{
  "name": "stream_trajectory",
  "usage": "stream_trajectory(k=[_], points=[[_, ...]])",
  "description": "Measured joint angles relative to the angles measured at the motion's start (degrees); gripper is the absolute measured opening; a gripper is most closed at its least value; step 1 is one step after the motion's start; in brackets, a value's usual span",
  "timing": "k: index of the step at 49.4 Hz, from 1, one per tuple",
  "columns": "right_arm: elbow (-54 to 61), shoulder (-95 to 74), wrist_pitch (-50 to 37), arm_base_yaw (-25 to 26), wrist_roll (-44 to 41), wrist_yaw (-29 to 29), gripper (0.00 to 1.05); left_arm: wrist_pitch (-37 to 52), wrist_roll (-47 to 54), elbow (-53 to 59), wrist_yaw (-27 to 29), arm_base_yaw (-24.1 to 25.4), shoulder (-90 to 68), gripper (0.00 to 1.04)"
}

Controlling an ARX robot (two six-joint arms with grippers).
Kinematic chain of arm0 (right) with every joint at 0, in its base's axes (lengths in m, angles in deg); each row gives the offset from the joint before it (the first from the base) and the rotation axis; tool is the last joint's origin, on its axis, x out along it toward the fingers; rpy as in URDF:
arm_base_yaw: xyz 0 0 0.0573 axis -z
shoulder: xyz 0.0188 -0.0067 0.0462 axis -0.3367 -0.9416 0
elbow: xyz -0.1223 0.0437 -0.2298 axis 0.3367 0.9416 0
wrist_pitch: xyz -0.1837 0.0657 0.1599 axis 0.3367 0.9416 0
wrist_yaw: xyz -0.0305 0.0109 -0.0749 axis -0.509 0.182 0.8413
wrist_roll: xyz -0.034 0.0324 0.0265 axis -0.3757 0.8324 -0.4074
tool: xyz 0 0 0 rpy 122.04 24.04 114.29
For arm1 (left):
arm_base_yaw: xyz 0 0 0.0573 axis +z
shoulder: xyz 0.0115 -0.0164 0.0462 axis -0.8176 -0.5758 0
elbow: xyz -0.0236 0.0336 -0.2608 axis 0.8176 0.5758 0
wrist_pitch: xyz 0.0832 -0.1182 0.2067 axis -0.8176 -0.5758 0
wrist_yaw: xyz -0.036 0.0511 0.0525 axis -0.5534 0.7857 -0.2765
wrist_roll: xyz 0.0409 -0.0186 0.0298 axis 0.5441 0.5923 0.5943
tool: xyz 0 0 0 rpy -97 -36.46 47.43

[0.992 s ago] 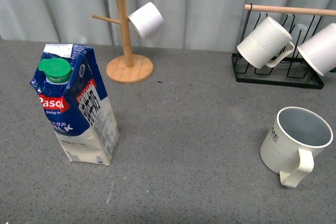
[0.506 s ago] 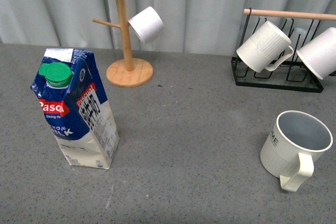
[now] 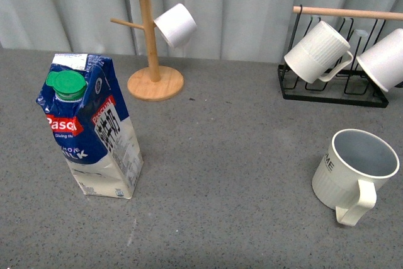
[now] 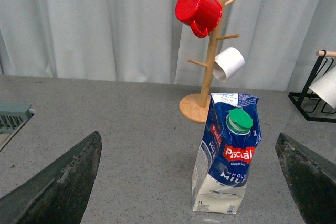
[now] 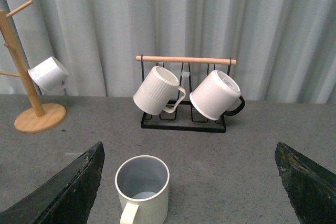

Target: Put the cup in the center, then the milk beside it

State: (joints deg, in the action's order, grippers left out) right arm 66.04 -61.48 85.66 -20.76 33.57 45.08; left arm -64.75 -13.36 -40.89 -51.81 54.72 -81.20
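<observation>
Both spread wide, holding nothing: left gripper [image 4: 187,136] faces the upright, green-capped blue-and-white cardboard milk carton [image 4: 227,161]; right gripper [image 5: 189,145] faces the smooth cream ceramic mug [image 5: 142,184], empty inside.

Pale pleated curtain [image 3: 252,11] behind; grey speckled tabletop [image 3: 220,174]; light seemingly even.

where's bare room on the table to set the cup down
Widest bare patch: mid table, between the milk carton and the smooth cup, in front of the wooden mug tree. Crowded at the back right, by the wire mug rack.
</observation>
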Motion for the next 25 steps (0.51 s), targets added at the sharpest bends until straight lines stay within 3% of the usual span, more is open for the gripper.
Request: stream_trajectory(k=[3, 5, 16, 25], points=[[-0.26, -3.34, -1.57, -2.10, -3.76, 7.41, 0.95, 0.00, 0.02, 0.00, 0.02, 0.00, 0.00, 0.98], [-0.87, -9.92, -4.79, -2.25, -5.99, 8.63, 0.95, 0.00, 0.02, 0.00, 0.02, 0.00, 0.02, 0.98], [-9.16, -44.26, -17.86, 2.95, -4.22, -2.14, 0.95, 0.00, 0.02, 0.00, 0.00, 0.00, 0.00, 0.98], [-20.06, -66.31, -16.28, 4.33, -0.90, -9.60, 0.95, 0.00, 0.02, 0.00, 0.00, 0.00, 0.02, 0.98]])
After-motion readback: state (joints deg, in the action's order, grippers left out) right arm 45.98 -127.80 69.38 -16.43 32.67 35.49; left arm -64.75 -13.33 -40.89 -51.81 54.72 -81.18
